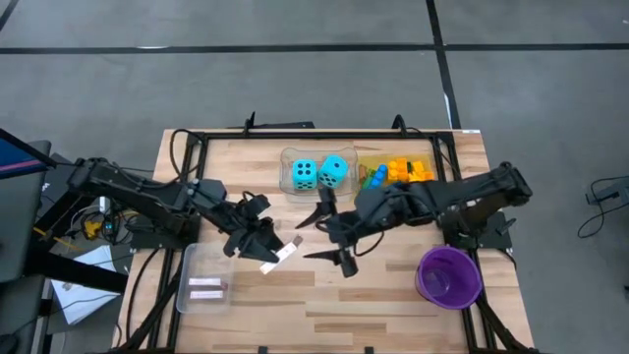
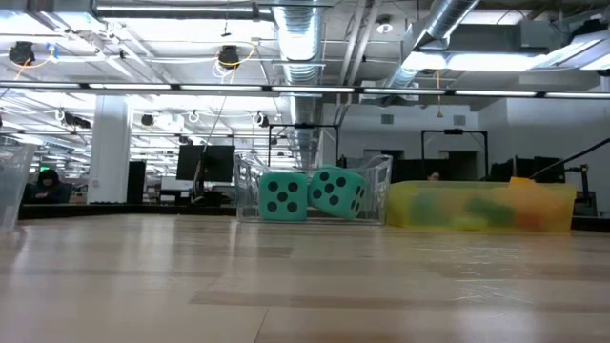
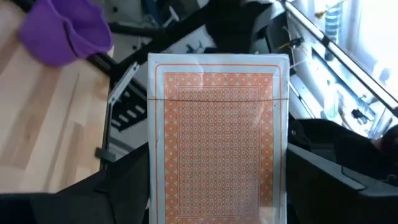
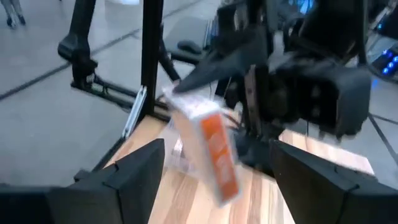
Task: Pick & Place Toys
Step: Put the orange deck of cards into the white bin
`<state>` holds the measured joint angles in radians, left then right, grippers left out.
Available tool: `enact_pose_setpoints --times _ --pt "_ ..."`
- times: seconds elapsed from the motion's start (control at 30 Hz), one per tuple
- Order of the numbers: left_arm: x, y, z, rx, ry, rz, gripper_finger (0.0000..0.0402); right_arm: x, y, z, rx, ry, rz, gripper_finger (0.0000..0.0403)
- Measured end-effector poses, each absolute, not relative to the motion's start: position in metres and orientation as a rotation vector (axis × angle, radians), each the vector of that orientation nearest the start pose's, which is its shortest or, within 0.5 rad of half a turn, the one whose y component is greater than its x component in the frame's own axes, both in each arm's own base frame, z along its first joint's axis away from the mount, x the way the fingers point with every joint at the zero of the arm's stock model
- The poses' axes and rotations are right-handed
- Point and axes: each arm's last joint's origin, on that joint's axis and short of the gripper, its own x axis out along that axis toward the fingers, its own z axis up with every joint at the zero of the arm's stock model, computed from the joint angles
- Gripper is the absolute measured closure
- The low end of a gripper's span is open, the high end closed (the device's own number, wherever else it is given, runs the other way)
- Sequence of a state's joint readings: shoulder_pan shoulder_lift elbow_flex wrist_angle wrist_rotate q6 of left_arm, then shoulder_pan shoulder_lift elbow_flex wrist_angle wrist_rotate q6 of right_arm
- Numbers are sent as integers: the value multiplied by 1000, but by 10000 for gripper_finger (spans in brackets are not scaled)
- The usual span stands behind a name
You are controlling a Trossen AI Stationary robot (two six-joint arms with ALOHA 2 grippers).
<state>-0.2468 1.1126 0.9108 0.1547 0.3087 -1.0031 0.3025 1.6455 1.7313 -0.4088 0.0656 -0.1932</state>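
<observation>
Overhead view looks straight down; low view, level across, shares the dice [image 1: 319, 172].

Grey floor [image 1: 295, 79], exposed ceiling ducts [image 2: 303, 43], striplights [image 2: 191, 88]

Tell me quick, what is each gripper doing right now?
Left gripper: closed on an orange-backed card pack, held above the table.
Right gripper: open, holding nothing, beside the card pack.

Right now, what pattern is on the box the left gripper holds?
An orange lattice print with a white border on the box, clearest in the left wrist view.
</observation>
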Motion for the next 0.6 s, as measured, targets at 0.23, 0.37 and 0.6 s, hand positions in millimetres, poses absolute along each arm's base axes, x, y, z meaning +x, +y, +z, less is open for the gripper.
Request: enact_pose_setpoints --times 0.23,0.37,0.6 --pt "242 -66 347 -986 309 -500 98 363 101 417 -218 254 299 119" --pt "243 -61 349 -1002 298 -509 98 368 101 411 -207 264 335 119" --pt "244 -57 349 -1027 321 -539 98 374 99 407 -177 275 349 123"
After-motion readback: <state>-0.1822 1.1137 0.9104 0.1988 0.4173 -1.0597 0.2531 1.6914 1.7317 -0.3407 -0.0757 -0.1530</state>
